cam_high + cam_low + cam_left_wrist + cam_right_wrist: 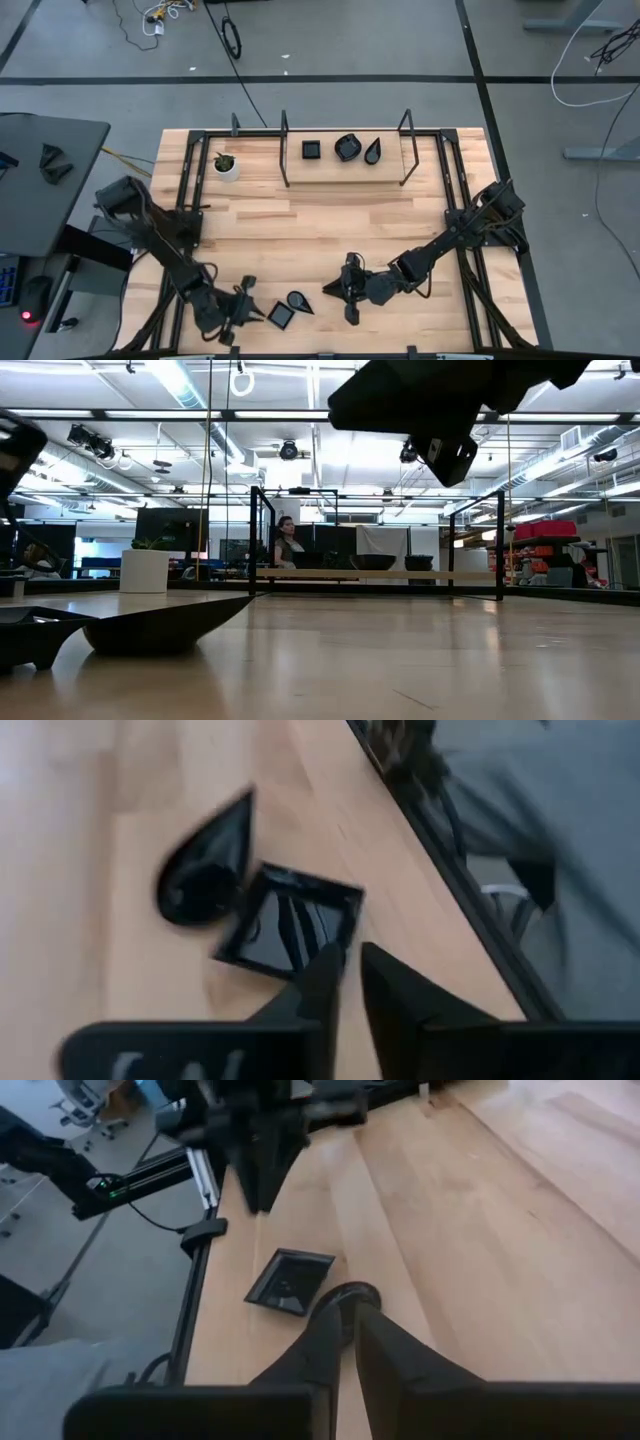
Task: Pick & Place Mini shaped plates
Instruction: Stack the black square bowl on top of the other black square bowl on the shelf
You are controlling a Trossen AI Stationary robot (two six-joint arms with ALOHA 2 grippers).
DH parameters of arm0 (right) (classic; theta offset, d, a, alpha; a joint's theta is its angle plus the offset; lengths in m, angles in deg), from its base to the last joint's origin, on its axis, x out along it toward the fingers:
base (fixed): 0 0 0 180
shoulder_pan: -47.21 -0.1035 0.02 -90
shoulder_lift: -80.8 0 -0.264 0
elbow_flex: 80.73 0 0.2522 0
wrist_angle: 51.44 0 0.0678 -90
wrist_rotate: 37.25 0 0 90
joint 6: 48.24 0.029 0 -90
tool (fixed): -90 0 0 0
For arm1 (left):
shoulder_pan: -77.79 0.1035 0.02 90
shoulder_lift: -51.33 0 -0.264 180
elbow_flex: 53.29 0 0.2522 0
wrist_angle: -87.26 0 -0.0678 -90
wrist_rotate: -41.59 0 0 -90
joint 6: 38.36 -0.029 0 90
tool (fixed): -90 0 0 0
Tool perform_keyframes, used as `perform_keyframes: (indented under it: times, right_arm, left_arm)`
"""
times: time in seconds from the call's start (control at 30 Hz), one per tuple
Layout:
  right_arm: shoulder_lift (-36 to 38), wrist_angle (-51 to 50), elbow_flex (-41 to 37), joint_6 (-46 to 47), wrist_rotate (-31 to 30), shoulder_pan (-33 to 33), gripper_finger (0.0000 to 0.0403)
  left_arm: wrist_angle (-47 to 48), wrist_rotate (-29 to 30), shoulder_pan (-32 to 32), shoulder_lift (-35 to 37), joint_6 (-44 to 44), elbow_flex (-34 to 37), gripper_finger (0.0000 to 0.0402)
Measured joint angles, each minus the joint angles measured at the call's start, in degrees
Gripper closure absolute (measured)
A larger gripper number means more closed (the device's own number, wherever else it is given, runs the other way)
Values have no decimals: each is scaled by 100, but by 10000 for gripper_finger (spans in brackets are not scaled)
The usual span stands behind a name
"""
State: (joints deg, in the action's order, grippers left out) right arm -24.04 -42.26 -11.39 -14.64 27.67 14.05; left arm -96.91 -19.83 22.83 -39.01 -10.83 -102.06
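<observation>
Where the near table edge runs, two small black plates lie side by side: a square plate (281, 315) and a teardrop plate (299, 301), touching or nearly so (left wrist view shows the teardrop's round end against a corner of the square). Both flat on the wood, neither held.

Three more plates sit at the far side, in a row on a raised wooden shelf (340, 165) betw. black frame posts: square plate at shelf (312, 149), rounded plate (347, 148), second teardrop (372, 151). All apart from each other.

L gripper (247, 300) is just beside the near square plate, on its left, low over the table. Wrist view: fingers (320, 985) nearly together w. only a thin slit betw. them, tips over the plate's near edge, nothing pinched.

R gripper (350, 292) is near the teardrop plate, on its right, w. a gap of bare wood between. Its wrist view: fingers (325, 1335) close together w. a narrow slot, nothing in them; beyond the tips, the square plate and part of the teardrop, then the L arm further off.

White pot w. green plant (227, 165) stands at far left of table (330, 230), by the shelf end. Low view: person seated well behind the table (288, 546) (in room, not at bench).
</observation>
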Motion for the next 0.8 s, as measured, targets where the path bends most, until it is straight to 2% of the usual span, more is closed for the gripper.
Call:
perform_keyframes:
  times: [0.23, 0.33, 0.5, 0.8]
  right_arm:
    - [0, 18, 1, 46, 0, 7, 364]
    - [0, 24, -1, 46, 1, 7, 364]
    - [0, 7, 0, -8, 1, 7, 364]
    - [0, -53, 0, -129, 0, 13, 364]
  left_arm:
    - [251, -67, -24, -983, -892, -884, 249]
    - [876, -187, 19, -1292, -1180, -1399, 230]
    - [2402, 18, 83, -1754, -1179, -2146, 249]
    - [2623, 135, 128, -1845, -1157, -2360, 315]
